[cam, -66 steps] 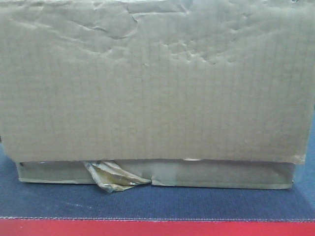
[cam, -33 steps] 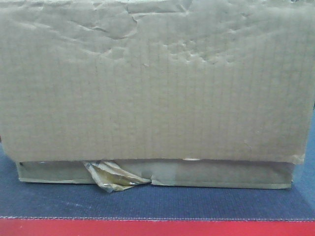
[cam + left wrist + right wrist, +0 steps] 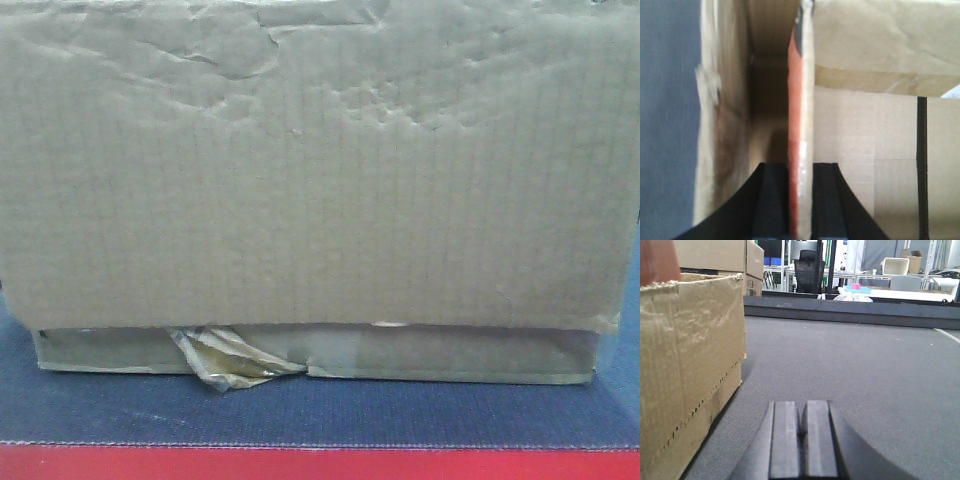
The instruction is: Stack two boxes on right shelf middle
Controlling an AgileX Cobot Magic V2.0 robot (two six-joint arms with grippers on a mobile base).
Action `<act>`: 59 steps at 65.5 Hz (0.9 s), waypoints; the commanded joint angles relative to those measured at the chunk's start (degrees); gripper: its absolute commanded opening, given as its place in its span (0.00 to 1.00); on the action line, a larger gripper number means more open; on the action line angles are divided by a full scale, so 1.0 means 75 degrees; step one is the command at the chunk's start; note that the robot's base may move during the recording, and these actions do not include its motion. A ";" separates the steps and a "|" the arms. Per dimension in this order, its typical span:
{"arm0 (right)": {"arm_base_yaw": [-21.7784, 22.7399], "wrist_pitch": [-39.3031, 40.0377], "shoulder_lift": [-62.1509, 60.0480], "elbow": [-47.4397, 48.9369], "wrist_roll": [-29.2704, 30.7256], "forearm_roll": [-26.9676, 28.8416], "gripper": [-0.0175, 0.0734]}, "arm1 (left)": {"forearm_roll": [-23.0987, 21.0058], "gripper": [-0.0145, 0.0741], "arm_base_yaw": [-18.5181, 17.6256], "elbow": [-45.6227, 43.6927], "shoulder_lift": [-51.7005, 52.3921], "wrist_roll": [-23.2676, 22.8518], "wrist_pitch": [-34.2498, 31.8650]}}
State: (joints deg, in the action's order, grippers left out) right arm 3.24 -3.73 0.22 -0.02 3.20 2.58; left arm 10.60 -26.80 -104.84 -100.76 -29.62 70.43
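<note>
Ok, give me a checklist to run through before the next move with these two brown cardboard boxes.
1. Box: the tall dented brown cardboard box stands open, its flap folded down outside, on the dark grey matte surface: ok.
2. Left gripper clamps a red-faced cardboard wall: ok.
3. Right gripper is shut, empty and apart from the cardboard box beside it: not ok for a two-arm lift.
4. Stainless-steel shelf in sight: cannot tell from these views.
5. Peeling tape scrap snagging: cannot tell.
</note>
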 commanded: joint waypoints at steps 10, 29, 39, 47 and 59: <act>0.0042 0.0160 -0.0029 0.0003 0.0023 0.0002 0.01 | -0.0112 0.04 -0.0048 0.0319 -0.0148 -0.0141 -0.0265; 0.0042 0.0160 -0.0029 0.0003 0.0023 0.0002 0.01 | -0.0125 0.20 -0.0048 0.0319 -0.0227 -0.0057 -0.0363; 0.0042 0.0160 -0.0029 0.0003 0.0023 0.0002 0.01 | -0.0207 0.41 -0.0048 0.0250 -0.0227 -0.0057 -0.0363; 0.0042 0.0160 -0.0029 0.0003 0.0023 0.0002 0.01 | -0.0451 0.48 -0.0048 -0.0130 -0.0210 -0.0045 -0.0341; 0.0042 0.0160 -0.0029 0.0003 0.0023 0.0002 0.01 | -0.0351 0.48 -0.0048 -0.1374 -0.0146 0.0152 -0.0062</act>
State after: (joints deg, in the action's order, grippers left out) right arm 3.24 -3.73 0.22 -0.02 3.20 2.58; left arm 7.36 -26.90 -110.72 -102.92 -28.97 69.40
